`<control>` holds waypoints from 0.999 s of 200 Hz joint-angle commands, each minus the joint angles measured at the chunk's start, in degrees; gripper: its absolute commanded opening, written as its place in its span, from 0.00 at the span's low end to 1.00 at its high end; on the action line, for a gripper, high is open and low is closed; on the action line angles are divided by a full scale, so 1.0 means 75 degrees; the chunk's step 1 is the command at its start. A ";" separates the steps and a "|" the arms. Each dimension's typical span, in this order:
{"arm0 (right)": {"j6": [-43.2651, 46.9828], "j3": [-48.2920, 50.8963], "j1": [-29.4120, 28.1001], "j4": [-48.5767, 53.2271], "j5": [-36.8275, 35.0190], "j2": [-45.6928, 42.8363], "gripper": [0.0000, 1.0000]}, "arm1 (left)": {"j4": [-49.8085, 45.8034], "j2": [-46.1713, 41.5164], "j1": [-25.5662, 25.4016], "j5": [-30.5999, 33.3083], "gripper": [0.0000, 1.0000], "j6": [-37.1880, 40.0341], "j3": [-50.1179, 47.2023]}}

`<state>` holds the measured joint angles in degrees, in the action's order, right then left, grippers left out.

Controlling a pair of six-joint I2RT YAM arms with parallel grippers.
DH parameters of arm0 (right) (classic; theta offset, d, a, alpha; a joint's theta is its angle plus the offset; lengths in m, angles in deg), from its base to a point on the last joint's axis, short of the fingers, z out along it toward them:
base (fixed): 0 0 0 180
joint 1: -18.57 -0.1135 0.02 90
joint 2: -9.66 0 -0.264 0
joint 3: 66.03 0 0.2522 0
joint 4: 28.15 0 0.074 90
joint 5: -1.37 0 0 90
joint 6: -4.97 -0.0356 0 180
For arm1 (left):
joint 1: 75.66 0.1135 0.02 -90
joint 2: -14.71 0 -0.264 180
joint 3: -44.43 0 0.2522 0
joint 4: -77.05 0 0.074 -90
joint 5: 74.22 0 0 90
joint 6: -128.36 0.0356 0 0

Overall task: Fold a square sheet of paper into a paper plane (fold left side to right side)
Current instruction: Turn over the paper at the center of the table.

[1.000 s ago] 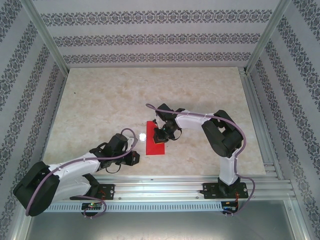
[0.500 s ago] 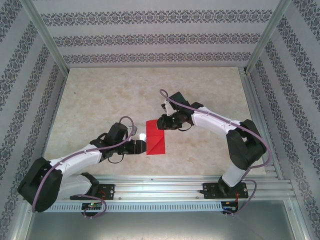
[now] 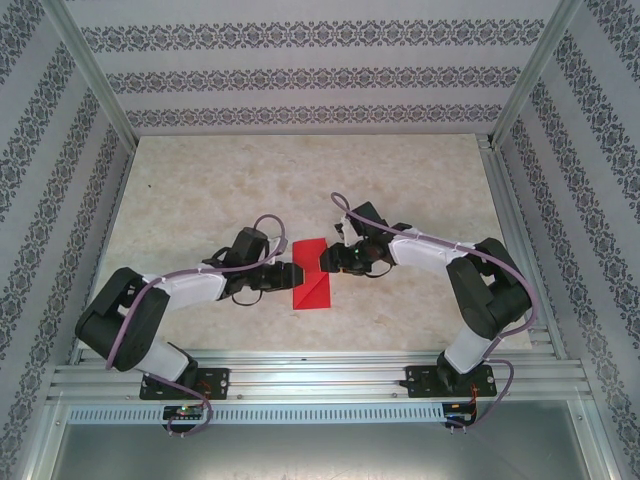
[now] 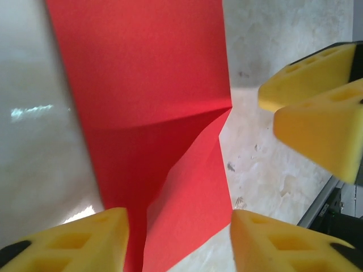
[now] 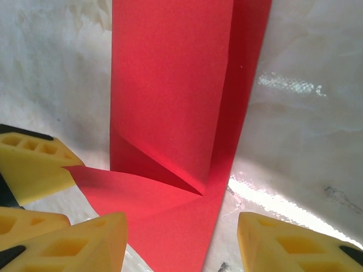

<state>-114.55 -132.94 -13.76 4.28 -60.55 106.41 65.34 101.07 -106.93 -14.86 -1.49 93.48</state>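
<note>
The square sheet of paper (image 3: 313, 287) lies red on the marble table, folded into a narrow upright shape with slanted flaps. My left gripper (image 3: 292, 273) sits low at its left edge, open. In the left wrist view the paper (image 4: 153, 102) runs down between the left gripper's (image 4: 178, 249) yellow fingertips (image 4: 74, 241), a raised flap between them. My right gripper (image 3: 326, 262) faces it from the paper's right side, also open. In the right wrist view the paper (image 5: 170, 85) lies under the right gripper (image 5: 181, 249), one corner flap lifted beside its left fingertip (image 5: 79, 243).
The two grippers stand nose to nose over the paper; the right gripper's yellow fingers (image 4: 317, 113) show in the left wrist view and the left gripper's fingers (image 5: 28, 164) in the right wrist view. Aluminium rails (image 3: 520, 250) and patterned walls bound the marble table (image 3: 200, 180).
The left gripper has risen a little and moved back and slightly right beside the paper's left edge. The right gripper has shifted to the paper's right side. Both have opened.
</note>
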 commanded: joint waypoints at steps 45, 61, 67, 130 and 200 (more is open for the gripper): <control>-0.0790 0.0841 0.0197 -0.1840 0.0937 0.0010 0.53 | -0.0081 0.0477 0.0124 0.0124 0.19 0.0396 0.0648; -0.0934 0.0920 0.0210 -0.2103 0.1082 0.0093 0.52 | -0.0193 0.0440 0.0129 0.0222 0.11 0.0416 0.0645; -0.0992 0.0944 0.0210 -0.2214 0.1138 0.0124 0.51 | -0.0245 0.0439 0.0136 0.0277 0.09 0.0442 0.0648; -0.1049 0.0951 0.0223 -0.2255 0.1119 0.0328 0.53 | -0.0439 0.0248 0.0267 0.0545 0.01 0.0498 0.0459; -0.1279 0.0789 0.0108 -0.2714 0.1500 0.0556 0.45 | -0.0376 0.0341 0.0335 0.0431 0.01 0.0558 0.0474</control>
<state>-123.34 -126.18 -12.80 -13.27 -51.20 109.40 62.78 104.03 -105.22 -11.80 1.07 97.15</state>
